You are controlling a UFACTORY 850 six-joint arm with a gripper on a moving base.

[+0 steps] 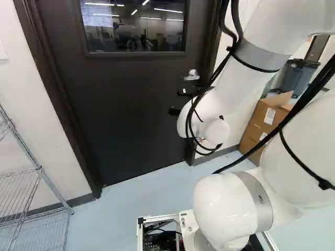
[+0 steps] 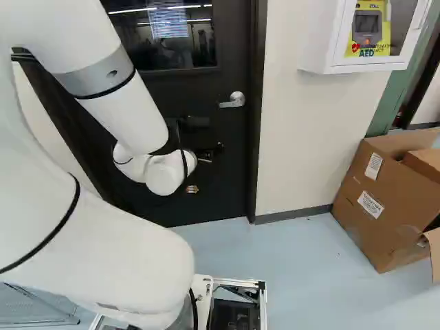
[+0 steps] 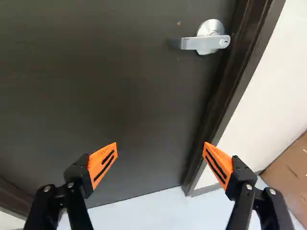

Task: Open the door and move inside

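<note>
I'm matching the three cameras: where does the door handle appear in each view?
Left base view: door handle, below the window's right end.
Right base view: right of the arm, near the door frame.
Wrist view: ahead of the end effector, beside that frame.
Shared landmark: that dark frame.

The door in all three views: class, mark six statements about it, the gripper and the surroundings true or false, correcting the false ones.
1. The door is closed. True.
2. The gripper is open. True.
3. The gripper holds the lever handle. False: the handle is ahead of it, ungripped.
4. The door's window is low down. False: it is in the upper part.
5. In the right base view, a cardboard box stands right of the door. True.
</note>
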